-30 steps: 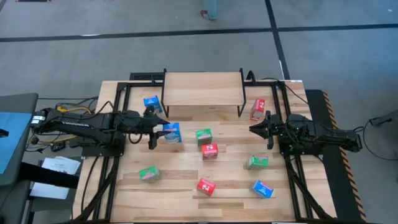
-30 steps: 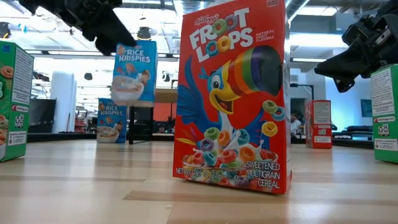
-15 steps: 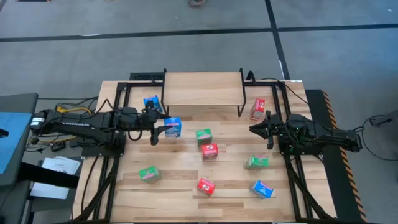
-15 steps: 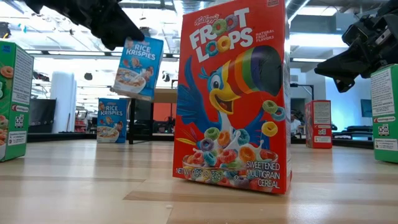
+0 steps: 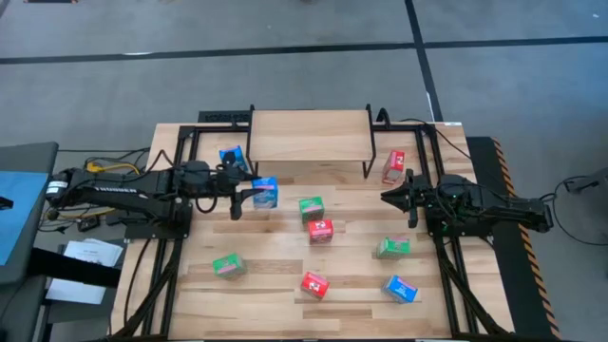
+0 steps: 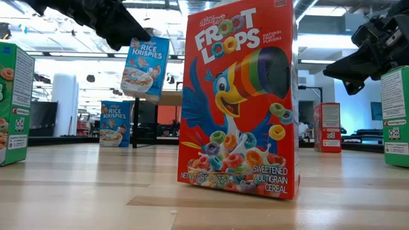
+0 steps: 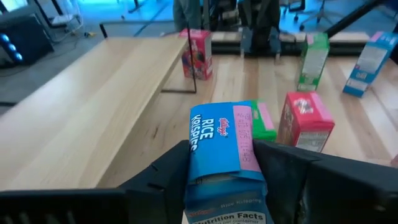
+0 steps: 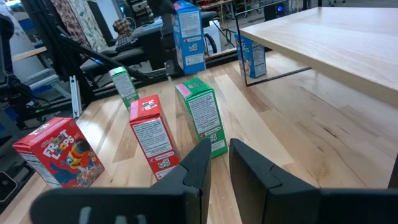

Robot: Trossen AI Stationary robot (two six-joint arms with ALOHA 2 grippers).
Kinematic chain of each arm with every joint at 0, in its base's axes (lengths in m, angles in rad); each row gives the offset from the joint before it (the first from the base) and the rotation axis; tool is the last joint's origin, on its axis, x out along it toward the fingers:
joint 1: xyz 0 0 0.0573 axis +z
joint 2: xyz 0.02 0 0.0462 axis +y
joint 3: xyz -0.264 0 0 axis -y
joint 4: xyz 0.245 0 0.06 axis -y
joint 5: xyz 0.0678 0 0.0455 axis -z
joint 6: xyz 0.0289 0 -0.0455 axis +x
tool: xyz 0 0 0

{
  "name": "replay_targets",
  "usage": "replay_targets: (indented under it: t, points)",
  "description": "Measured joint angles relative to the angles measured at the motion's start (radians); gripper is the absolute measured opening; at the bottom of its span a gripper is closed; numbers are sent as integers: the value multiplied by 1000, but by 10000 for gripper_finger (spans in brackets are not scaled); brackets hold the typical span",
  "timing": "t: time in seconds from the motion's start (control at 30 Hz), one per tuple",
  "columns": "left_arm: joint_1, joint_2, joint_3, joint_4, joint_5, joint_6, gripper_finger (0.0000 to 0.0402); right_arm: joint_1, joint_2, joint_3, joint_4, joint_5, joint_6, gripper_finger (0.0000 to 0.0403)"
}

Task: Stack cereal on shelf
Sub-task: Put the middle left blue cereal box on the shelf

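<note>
Lifted a little higher and carried nearer the low light-wood shelf on thin black legs (image 5: 309, 136) over the last second: the blue cardboard Rice Krispies box (image 5: 265, 193), now tilted and clear of the plank tabletop (image 5: 275, 275) in the low view. Pinched across its sides between the fingers of the left gripper (image 5: 243, 195), just short of the shelf's front left corner.

Nothing on the shelf yet; top board bare in the high view, so the task judged barely begun, with all nine boxes left to place.

Left of the shelf's left legs: a second blue box (image 5: 231, 157), standing. Well in front of the shelf, toward the left: a green box (image 5: 226, 265). In front of the shelf's middle: a green box (image 5: 310, 206) with a red box (image 5: 320, 228) just beside it, and farther out a red Froot Loops box (image 5: 314, 283). Farther right, well in front: a green box (image 5: 392, 247) and a blue box (image 5: 400, 288). By the shelf's right legs: a red box (image 5: 393, 166).

Right of the shelf's front: the right gripper (image 5: 389, 196), waiting, holding nothing, fingers close together with only a narrow gap.
</note>
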Motion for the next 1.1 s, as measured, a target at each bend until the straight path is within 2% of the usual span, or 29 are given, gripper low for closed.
replay_targets:
  t: [0.13,0.3,0.43,0.57,0.7,0.9,1.1]
  points:
    - [0,0,0,73,-3,40,161,0,0,0,0,0,0,82]
    - [4,0,0,142,-65,148,147,0,0,0,0,0,0,82]
    - [44,0,0,210,-68,228,137,0,0,0,0,0,0,82]
    - [111,0,0,254,-45,279,145,0,0,0,0,0,0,82]
    - [197,0,1,268,-3,298,152,0,0,0,0,0,0,82]
    - [336,0,2,308,120,297,154,0,0,0,0,0,0,82]
    - [460,29,83,271,237,279,155,0,0,0,0,0,0,82]
